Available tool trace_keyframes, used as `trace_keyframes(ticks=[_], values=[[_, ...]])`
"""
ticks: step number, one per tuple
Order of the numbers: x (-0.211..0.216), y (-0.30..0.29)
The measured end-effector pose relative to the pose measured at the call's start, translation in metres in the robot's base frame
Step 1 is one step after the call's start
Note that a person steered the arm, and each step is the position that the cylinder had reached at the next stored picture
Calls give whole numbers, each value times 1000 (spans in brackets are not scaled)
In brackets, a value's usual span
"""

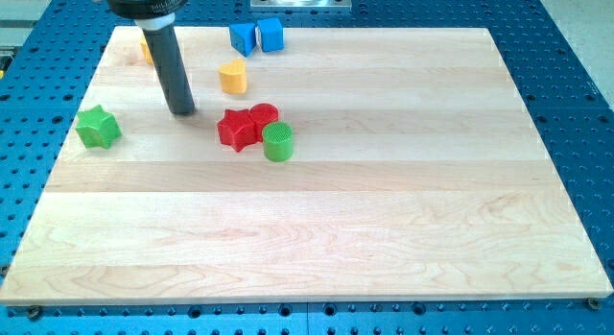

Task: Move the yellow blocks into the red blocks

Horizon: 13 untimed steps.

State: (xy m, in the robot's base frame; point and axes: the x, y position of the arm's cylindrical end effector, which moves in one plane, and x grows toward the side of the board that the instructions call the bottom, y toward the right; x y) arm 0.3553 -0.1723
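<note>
- At the left edge of the board you have a green star block (97,127), well apart from anything the task concerns; leave it alone.
- In the upper left, a second yellow block (145,50) shows only as a sliver behind the rod, so you cannot make out its shape. It sits near the board's top edge, well apart from the red pair.
- My tip (182,112) rests on the wooden board (384,210) left of centre, between the green star and the red blocks, touching no block. There is no claw on this arm, only the bare rod, so nothing is clenched, released or grasped.
- The yellow block (233,77) nearer the centre stands up and to the right of my tip, just above the red star block (235,130), with a clear gap between them.
- The red star touches the red round block (264,114) on its right, and a green cylinder (278,142) presses against only the round block from below right.
- Two blue blocks (256,35) sit side by side at the top edge, out of the way.
- Judging by this, neither yellow has reached the reds yet. You would next bring the tip round above the nearer yellow and push it downward into the red star, then fetch the far one.
</note>
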Motion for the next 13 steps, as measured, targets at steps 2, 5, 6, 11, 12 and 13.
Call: trace_keyframes(ticks=[2,5,6,11,12,13], values=[[-58,26],[-9,86],[-21,73],[-20,10],[-60,-27],[-94,-68]])
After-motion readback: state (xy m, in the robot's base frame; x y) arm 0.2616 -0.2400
